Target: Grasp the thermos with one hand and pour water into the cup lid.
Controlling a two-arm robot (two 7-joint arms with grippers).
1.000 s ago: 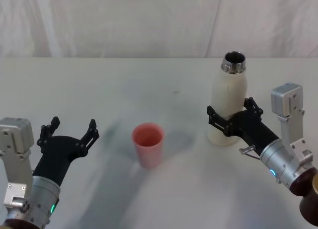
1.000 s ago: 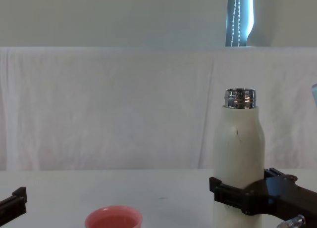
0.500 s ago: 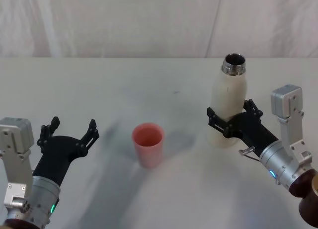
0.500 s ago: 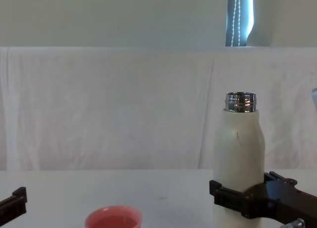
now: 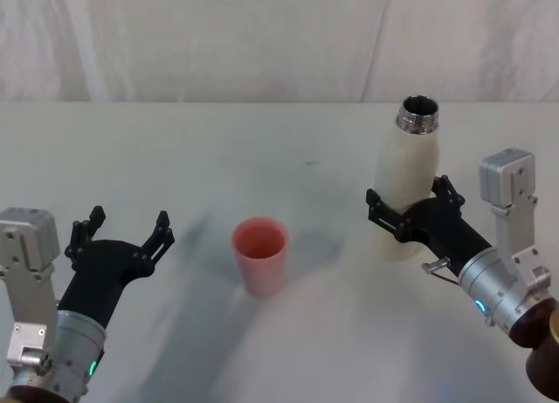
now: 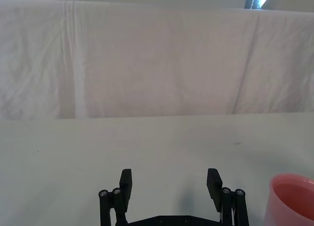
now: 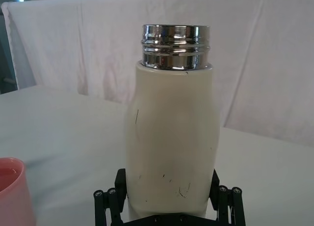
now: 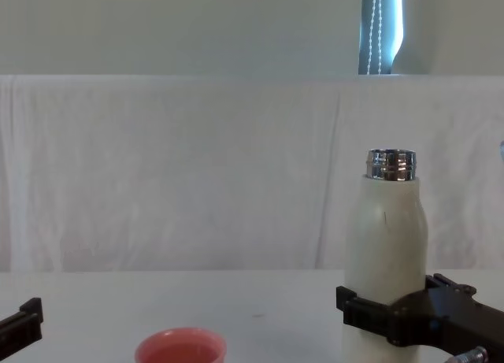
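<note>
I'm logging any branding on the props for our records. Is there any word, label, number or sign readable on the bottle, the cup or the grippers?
None can be read.
Thermos: no lettering or logo, just small dark scuffs on the cream body.
Cup lid: plain pink, unmarked.
Right gripper, open around the thermos, and left gripper, open above the table: no markings.

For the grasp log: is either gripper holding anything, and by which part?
The right gripper is open around the thermos's lower body, not clamping it; the left gripper holds nothing.
</note>
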